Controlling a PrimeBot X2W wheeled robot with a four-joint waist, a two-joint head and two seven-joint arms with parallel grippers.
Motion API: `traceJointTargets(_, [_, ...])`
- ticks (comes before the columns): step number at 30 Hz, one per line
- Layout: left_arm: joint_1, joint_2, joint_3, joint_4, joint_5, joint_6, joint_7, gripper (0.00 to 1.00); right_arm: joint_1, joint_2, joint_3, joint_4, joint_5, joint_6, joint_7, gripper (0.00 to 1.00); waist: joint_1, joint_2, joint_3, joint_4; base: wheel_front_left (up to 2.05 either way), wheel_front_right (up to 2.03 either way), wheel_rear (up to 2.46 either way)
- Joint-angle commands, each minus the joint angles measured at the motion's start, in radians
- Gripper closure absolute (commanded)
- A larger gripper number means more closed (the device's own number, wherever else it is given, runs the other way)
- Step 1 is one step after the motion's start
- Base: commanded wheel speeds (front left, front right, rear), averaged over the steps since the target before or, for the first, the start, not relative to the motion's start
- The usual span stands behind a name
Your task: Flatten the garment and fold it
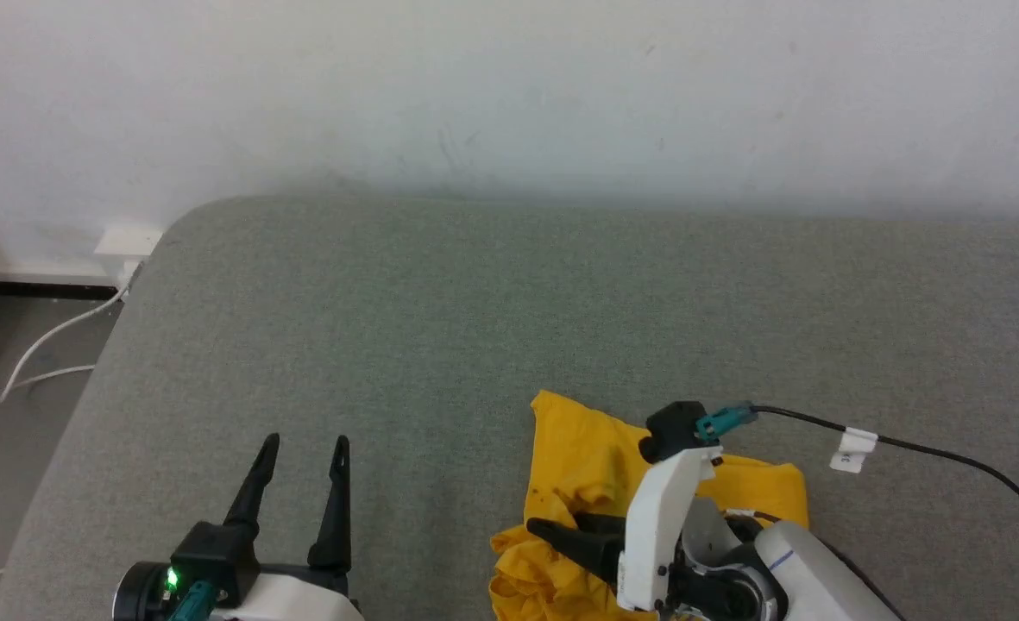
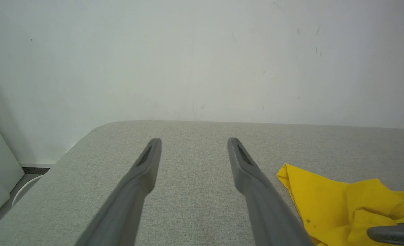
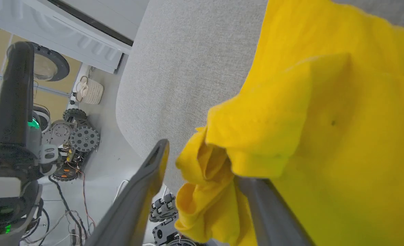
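Head view: your left gripper (image 1: 306,444) hangs spread wide over the grey cushion (image 1: 474,302) — the yellow T-shirt (image 1: 578,457) lies crumpled near the front edge, under your right gripper (image 1: 561,530). Left wrist view: the shirt is off to the right. Right wrist view: the fingers stand apart — cloth is bunched between them and draped over one.

Left gripper (image 1: 305,445), right gripper (image 3: 202,163) — fingers of both wide apart
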Motion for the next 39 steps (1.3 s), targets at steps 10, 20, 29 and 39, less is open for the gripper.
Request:
traceJointTargets(10, [-0.005,-0.003,0.019,0.019,-0.001,0.005,-0.005,0.00,-0.170,-0.228,0.357,-0.106,-0.254,-0.001,-0.289,0.00,-0.0001,-0.0001,-0.017,-0.036,0.00,0.00,0.00])
traceJointTargets(20, [0.021,-0.015,0.038,0.007,-0.006,0.012,-0.006,0.00,0.011,-0.302,-0.037,-0.159,-0.486,-0.001,-0.631,0.00,-0.0001,-0.0001,-0.029,-0.088,0.00,0.00,0.00])
traceJointTargets(29, [0.032,-0.029,0.069,-0.001,-0.015,0.013,-0.006,0.00,0.277,-0.232,-0.520,-0.317,-0.529,-0.001,-0.598,0.00,-0.0001,-0.0001,-0.028,-0.106,0.00,0.00,0.00])
traceJointTargets(39, [0.031,-0.040,0.094,-0.004,-0.012,0.006,-0.006,0.00,0.383,-0.167,-0.788,-0.273,-0.204,-0.001,-0.156,0.00,-0.0001,-0.0001,-0.015,-0.096,0.00,0.00,0.00])
